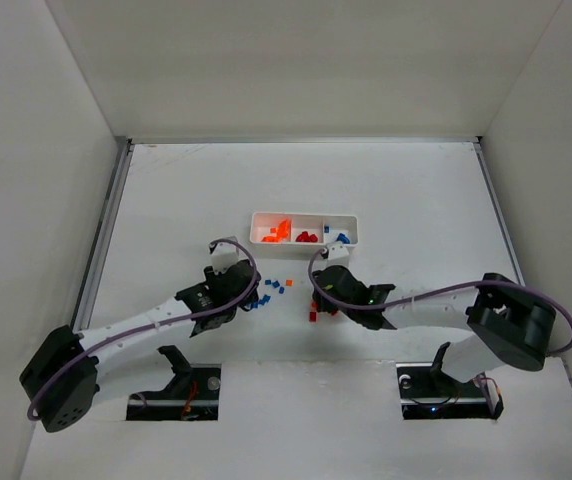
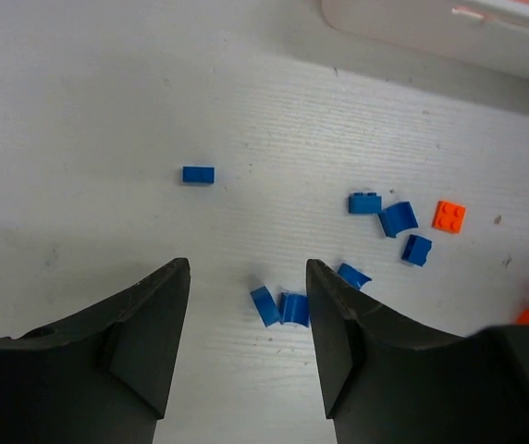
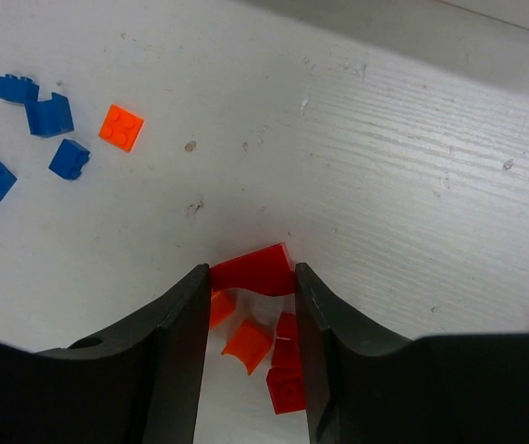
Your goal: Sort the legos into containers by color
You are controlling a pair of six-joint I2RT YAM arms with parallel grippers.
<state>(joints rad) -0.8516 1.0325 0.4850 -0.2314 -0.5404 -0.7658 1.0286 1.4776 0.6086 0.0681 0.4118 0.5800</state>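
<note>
Where the white tray (image 1: 304,214) is set across the middle of the bench (image 1: 166,200), its three compartments are partly filled. Orange pieces (image 1: 274,232) are seen in the left one, red pieces (image 1: 307,238) in the middle one and blue pieces (image 1: 341,238) in the right one. The loose legos (image 1: 271,288) are scattered on the bench on the near side of the tray, close to it but apart from it.

The left fingers (image 2: 144,342) are spread apart low over the bench, and nothing is gripped by them. Two small blue bricks (image 2: 279,307) are seen lying side by side on the bench in the gap. A blue curved piece (image 2: 352,275) is found just beside the tip of one finger. Ahead, a lone blue brick (image 2: 198,174) is seen apart to one side, while three more blue bits (image 2: 399,218) and an orange square plate (image 2: 449,215) are grouped on the other side, towards the tray.

The right fingers (image 3: 167,351) are clenched on a red arch piece (image 3: 257,268), which is pinched at the very tips. Directly below it the gap is crowded by a small heap (image 3: 248,344) of orange and red bricks; whether these are touched by the fingers cannot be told. The blue group and the orange plate are seen well clear to the side.
</note>
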